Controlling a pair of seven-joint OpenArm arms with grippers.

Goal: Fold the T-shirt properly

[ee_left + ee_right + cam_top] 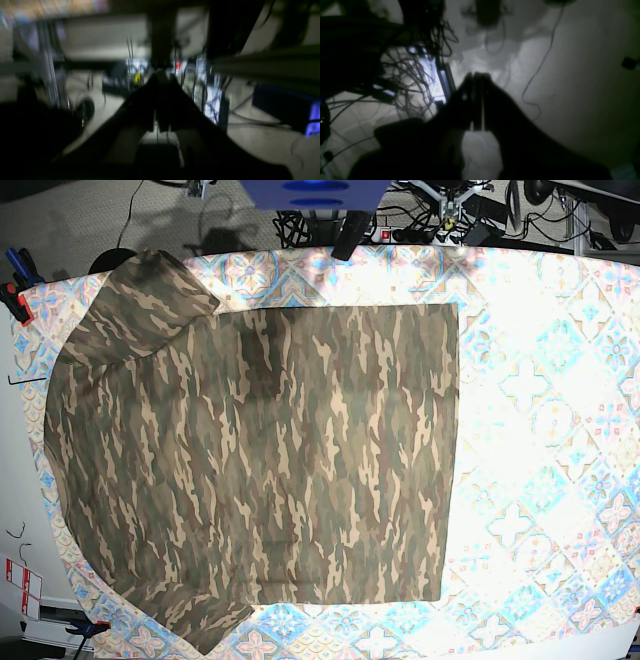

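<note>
The T-shirt (250, 470) is lying spread flat on the counter's tablecloth (540, 430), covering its left and middle, while the left fingers (162, 75) and right fingers (476, 75) are pointing at the floor, pressed together, gripping nothing.

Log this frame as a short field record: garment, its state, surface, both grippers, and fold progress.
garment: camouflage T-shirt
state: spread flat, both sleeves out at the base view's left, straight hem at its right
surface: blue-and-pink patterned tablecloth
left gripper: shut, holding nothing, away from the table; view blurred
right gripper: shut, holding nothing, over floor and cables
arms in base view: none over the shirt
fold progress: no fold visible
</note>
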